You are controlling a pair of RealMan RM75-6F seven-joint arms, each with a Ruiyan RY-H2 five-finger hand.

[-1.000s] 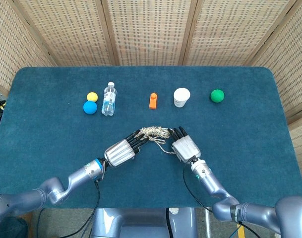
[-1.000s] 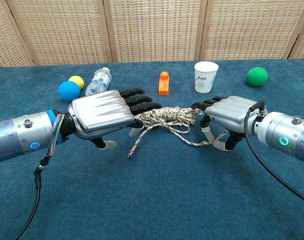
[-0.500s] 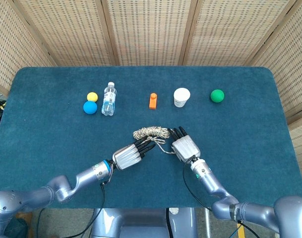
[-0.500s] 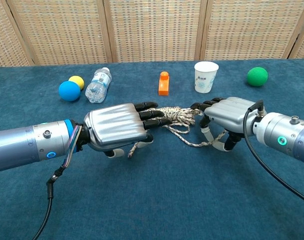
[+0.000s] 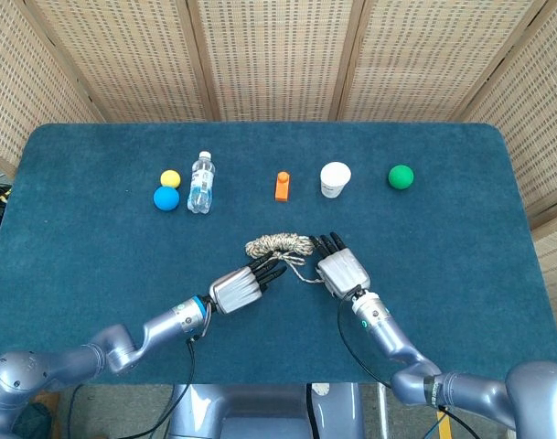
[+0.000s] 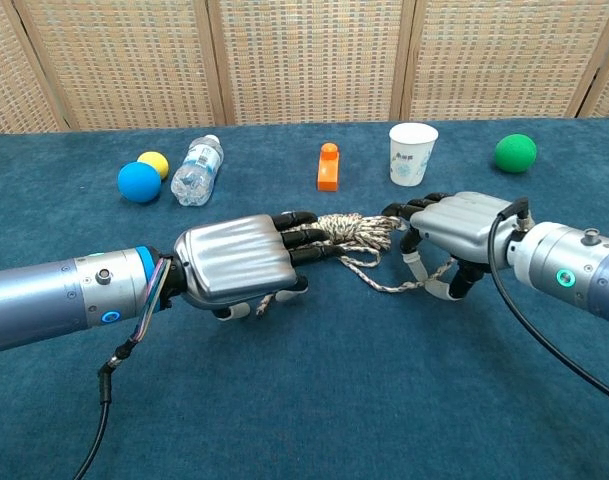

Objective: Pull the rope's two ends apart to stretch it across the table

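Blue counter [image 5: 461,274] carried everything; rope [image 5: 280,245] lay bunched just short of its middle, still a coil, not stretched. Left robot hand [image 6: 234,265] lay palm down at the coil's 7 o'clock, fingers extended over a loose strand, tips touching the bundle; whether it actually pinched the strand couldn't be told, underside hidden. Right robot hand [image 6: 454,225] sat at the coil's 4 o'clock, fingertips at the bundle's right end, thumb curled down by a thin loop of strand below it; grip likewise couldn't be confirmed. Judgement: step in hand was securing both ends. To do it well, each hand should close fully on a free end, not the coil body, then draw out toward 9 and 3 o'clock, low and even, so neither end slips. Across the far side: water bottle [image 5: 200,182], white cup [image 5: 335,178], blue ball [image 5: 166,198], green ball [image 5: 401,176], yellow ball [image 5: 170,178], orange block [image 5: 282,186], all well apart from the rope.
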